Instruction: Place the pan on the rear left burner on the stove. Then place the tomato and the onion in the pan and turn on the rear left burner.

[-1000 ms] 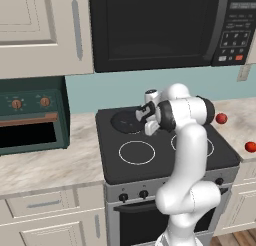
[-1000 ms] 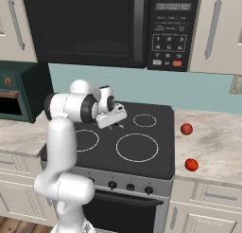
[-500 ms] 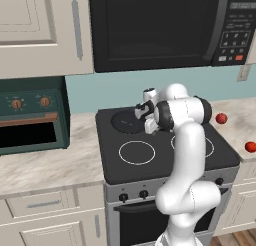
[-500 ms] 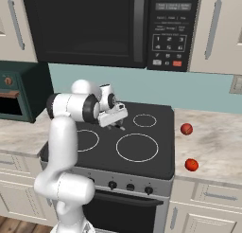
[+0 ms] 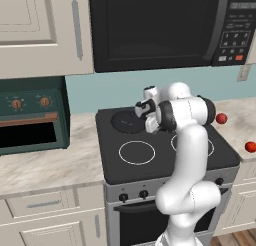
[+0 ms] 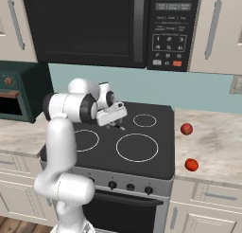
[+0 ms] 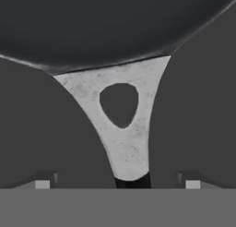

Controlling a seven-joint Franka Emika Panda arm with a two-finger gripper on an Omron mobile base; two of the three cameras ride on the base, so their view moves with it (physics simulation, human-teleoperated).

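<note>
Already on the burner: pan placed, vegetables and knob left to do

By this moment your first step looked done. You had the pan (image 5: 126, 121) sitting flat on the black glass of the stove (image 5: 165, 162), at the back left, where the rear left burner should be; its ring lay hidden under the pan, so you could not check how well it was centred. The gripper (image 5: 145, 110) hung just over the pan's handle side. From the hand camera, the fingertips (image 7: 42, 183) stood spread wide, one on either side of the silver handle (image 7: 123, 138), touching neither it nor the pan's bowl. Nothing was pinched between them, so you could treat the pan as resting on its own.

What remained, in my judgement, was most of the job. The two red balls, one farther (image 5: 221, 118) and one nearer (image 5: 250, 146), lay on the counter to the right of the stove, well apart from the pan and from each other. You could not tell from these views which was the tomato and which the onion. Both needed carrying across into the pan. The knobs (image 5: 133, 195) on the silver front panel showed no sign of being touched, so turning on the burner was left to do as well.
</note>
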